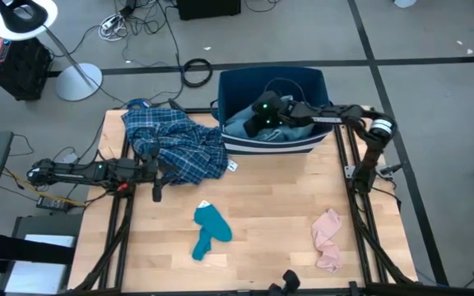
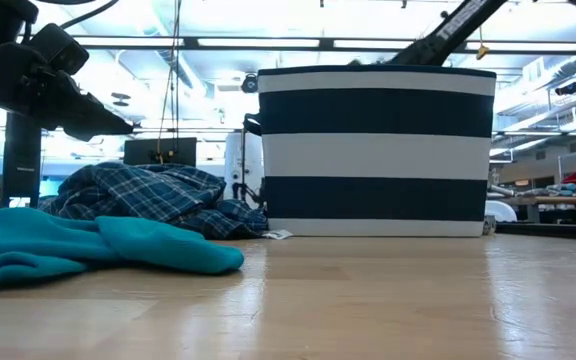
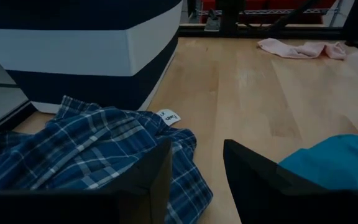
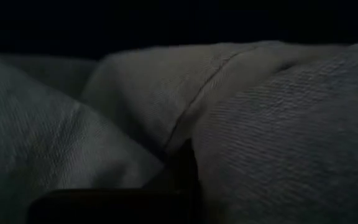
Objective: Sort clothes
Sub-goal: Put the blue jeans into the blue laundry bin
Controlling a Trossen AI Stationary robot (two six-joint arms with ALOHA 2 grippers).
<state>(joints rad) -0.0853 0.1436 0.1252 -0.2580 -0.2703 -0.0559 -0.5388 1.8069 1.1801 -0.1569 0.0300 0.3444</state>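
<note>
Right gripper (image 1: 257,117) is inside the striped bin (image 1: 307,80) at the table's far edge, pressed into the light-blue denim piece (image 4: 104,124). The right wrist view shows only cloth folds against one dark finger; whether the fingers hold the fabric cannot be told.

Left gripper (image 3: 194,177) hovers at the near edge of the plaid shirt (image 1: 175,148), fingers parted a narrow way with nothing between them.

Surface: pale wooden table (image 1: 278,189). The shirt lies heaped at the far left, touching the bin's left corner. The teal sock (image 1: 210,231) lies near the front centre; the pink item (image 1: 327,238) lies at front right, well apart from it.

Room: grey floor with loose cables (image 1: 138,25) and a ring lamp (image 1: 25,18) beyond the table. The low, high and left wrist views show the bin's blue and white bands; the high and right wrist views show its contents.
</note>
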